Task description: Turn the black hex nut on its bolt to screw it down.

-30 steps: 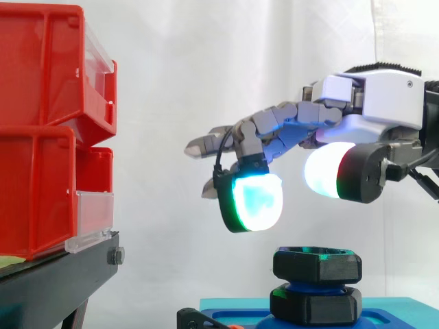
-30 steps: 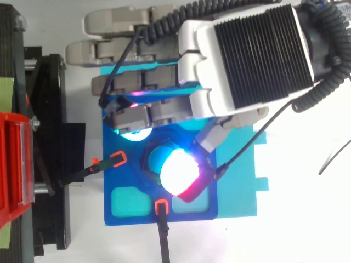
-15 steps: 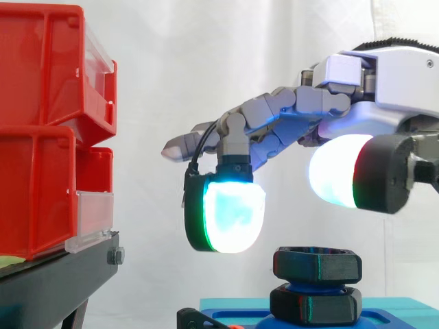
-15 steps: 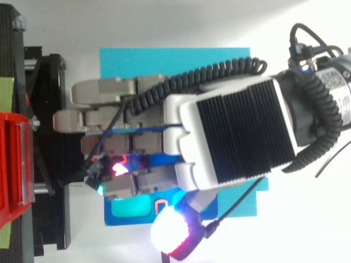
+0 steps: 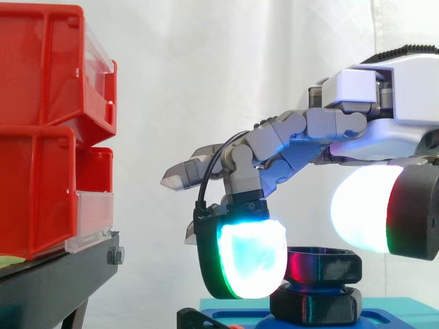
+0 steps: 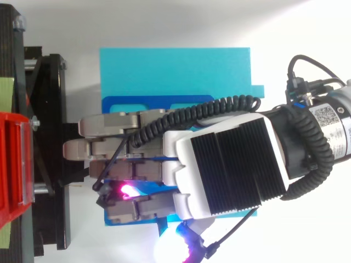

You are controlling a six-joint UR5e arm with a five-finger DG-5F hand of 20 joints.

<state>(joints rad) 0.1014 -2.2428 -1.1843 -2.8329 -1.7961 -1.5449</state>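
Far left: stacked red plastic bins (image 5: 41, 130) sit on a black metal stand (image 5: 62, 277), well apart from the work.

Moving right: your robot hand (image 5: 384, 103) reaches in level. Its fingers (image 5: 206, 171) are loosely extended toward the bins, released, clasping nothing. One finger hangs down, its glowing cyan pad (image 5: 250, 257) level with the black hex nut (image 5: 322, 264) and overlapping the nut's left edge in the side view. You cannot tell whether they touch.

The nut sits low and centre-right, directly above a second black hex nut (image 5: 315, 305) on a blue fixture plate (image 6: 126, 104).

Right of it, the thumb's white pad (image 5: 363, 209) hovers just above the nut's right corner.

From above, the hand covers the nut, and a flat teal sheet (image 6: 175, 71) lies under the plate on the white surface (image 6: 164, 22).
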